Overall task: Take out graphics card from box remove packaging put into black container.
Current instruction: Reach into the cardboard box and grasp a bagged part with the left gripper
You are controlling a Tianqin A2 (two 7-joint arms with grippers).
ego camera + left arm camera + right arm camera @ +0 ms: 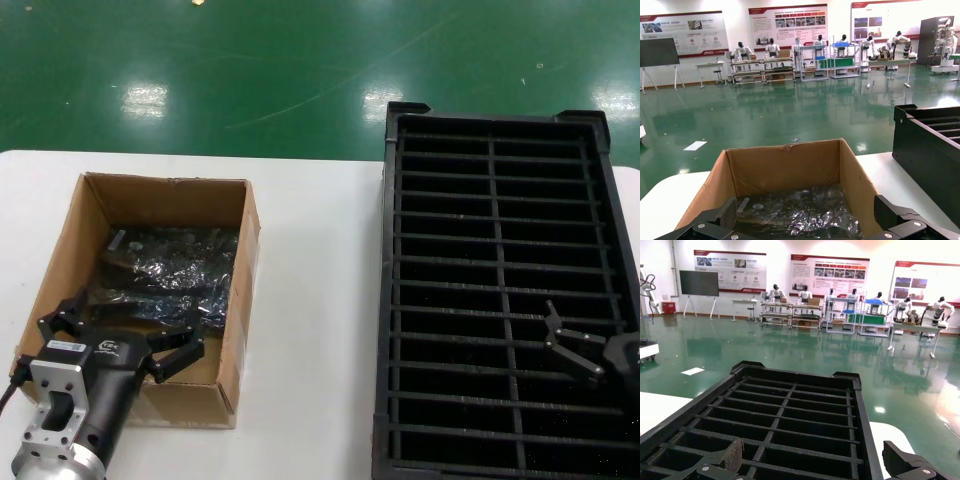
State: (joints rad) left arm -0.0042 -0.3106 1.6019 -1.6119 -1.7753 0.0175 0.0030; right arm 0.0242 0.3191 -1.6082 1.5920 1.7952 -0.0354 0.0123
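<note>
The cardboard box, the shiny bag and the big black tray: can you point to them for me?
cardboard box (243, 300), head view, its right side wall.
shiny bag (175, 262), head view, crinkled middle, inside the box.
big black tray (492, 250), head view, its centre divider.

White table, cardboard box left, black container right

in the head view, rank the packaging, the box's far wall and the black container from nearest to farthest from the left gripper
1. The packaging, in the box just ahead of the open left gripper.
2. The box's far wall, at the box's end away from the robot.
3. The black container, across the table on the right, under the right gripper.
</note>
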